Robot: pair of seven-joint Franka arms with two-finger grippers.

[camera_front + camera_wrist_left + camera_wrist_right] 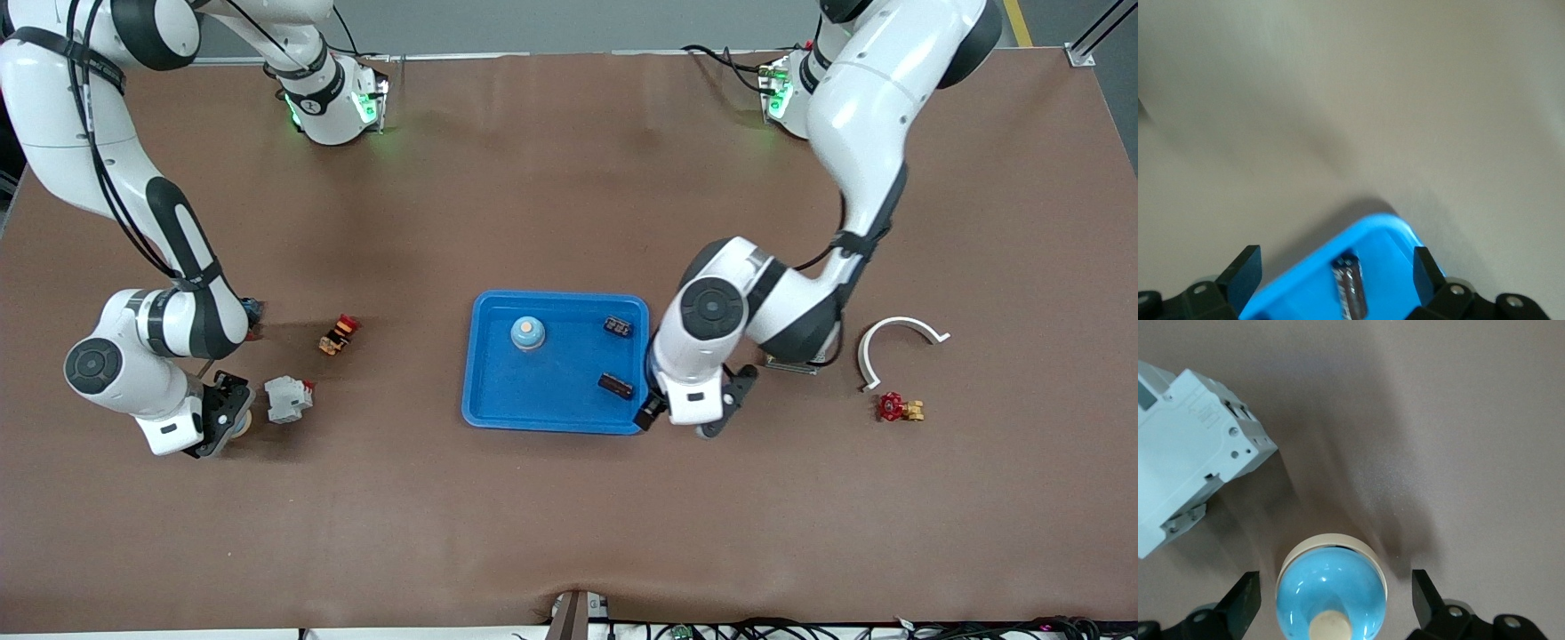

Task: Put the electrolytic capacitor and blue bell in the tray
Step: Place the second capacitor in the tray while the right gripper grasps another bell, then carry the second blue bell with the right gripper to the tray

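Sky-blue plastic sits right between the fingers: the blue bell [1331,593] stands upright on the bench [551,533] near the right arm's end, and the right tool [227,418] is down around it, jaws wide, not gripping. My call: centre on the dome, close low on the cream base so it can't squirt out, then lift straight up.

Watch the white breaker [289,398] just beside the bell. A sloppy swing could clip it. The small red-and-yellow part [338,335] lies toward the tray [498,404] too, so carry high.

The left tool [689,413] hangs wide over the tray's corner, a capacitor [1350,287] lying in the tray beneath it; it looks let go. Another bell [527,333] and another dark capacitor [618,326] already sit inside, so aim for bare floor.
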